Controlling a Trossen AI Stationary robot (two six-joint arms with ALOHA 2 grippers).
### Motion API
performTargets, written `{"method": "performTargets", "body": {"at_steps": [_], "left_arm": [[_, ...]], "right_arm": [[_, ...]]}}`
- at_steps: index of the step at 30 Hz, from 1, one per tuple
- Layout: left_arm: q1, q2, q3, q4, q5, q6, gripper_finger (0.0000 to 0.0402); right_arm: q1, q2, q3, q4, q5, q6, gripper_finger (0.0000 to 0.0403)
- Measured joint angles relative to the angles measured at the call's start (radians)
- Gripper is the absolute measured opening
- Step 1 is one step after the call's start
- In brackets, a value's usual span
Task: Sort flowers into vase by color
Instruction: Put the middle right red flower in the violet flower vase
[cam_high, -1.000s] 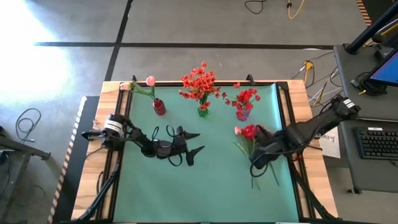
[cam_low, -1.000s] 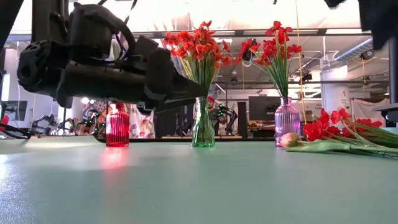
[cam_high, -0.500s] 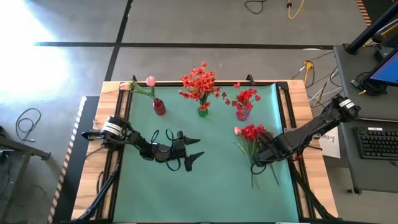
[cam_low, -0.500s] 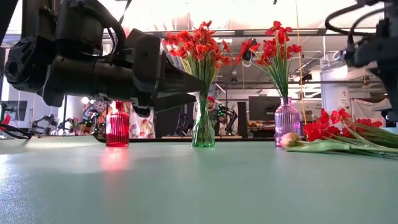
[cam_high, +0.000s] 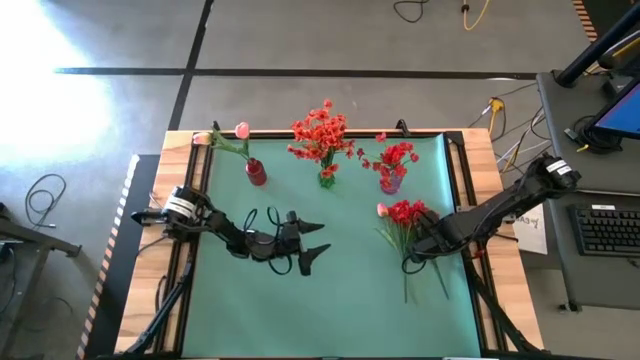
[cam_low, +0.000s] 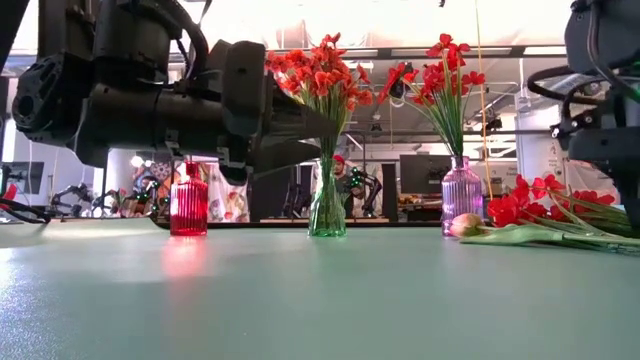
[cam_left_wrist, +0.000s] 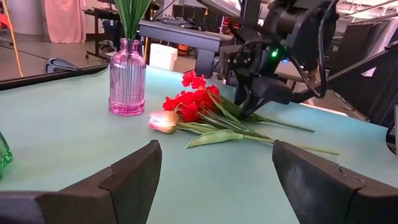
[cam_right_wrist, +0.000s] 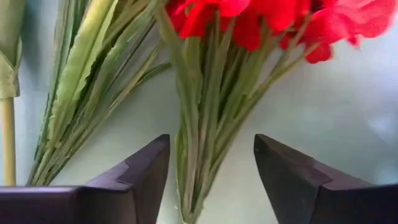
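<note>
At the left of the green-covered worktop (cam_high: 330, 310) a small red ribbed glass vase (cam_high: 256, 173) holds a bent pink-budded stem, and nearer the front the left pincer (cam_high: 312, 241) hangs over bare mat with its dark fingers spread and nothing between them. Along the back follow a clear green glass vase (cam_high: 327, 178) full of orange-red blossoms and a violet ribbed glass vase (cam_high: 390, 182) with a few deep red ones. The loose flowers (cam_high: 403, 222), long green-stemmed artificial sprays with deep red heads and one pink tulip bud (cam_left_wrist: 163, 121), lie flat at the right of the mat. The right pincer (cam_high: 411, 257) is down over their stems, fingers (cam_right_wrist: 134, 173) parted on either side of a red-headed bunch, not yet pinching it. These stems look light, thin and springy, likely to slip or fan apart, and the petals crush easily, so the sensible hold is mid-stem below the heads.
</note>
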Motion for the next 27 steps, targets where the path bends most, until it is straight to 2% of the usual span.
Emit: {"method": "performTargets", "body": {"at_steps": [10, 22, 27], "left_arm": [[0.0, 0.0, 0.001, -0.001, 0.0, 0.001, 0.0293], [0.0, 0.0, 0.004, -0.002, -0.001, 0.002, 0.0293], [0.0, 0.001, 0.004, -0.002, -0.001, 0.002, 0.0293]], "right_arm": [[-0.003, -0.003, -0.074, 0.098, 0.003, 0.012, 0.0171], [-0.003, -0.001, -0.051, 0.097, 0.0, 0.018, 0.0055], [-0.003, -0.004, -0.05, 0.099, -0.008, 0.021, 0.0024]]}}
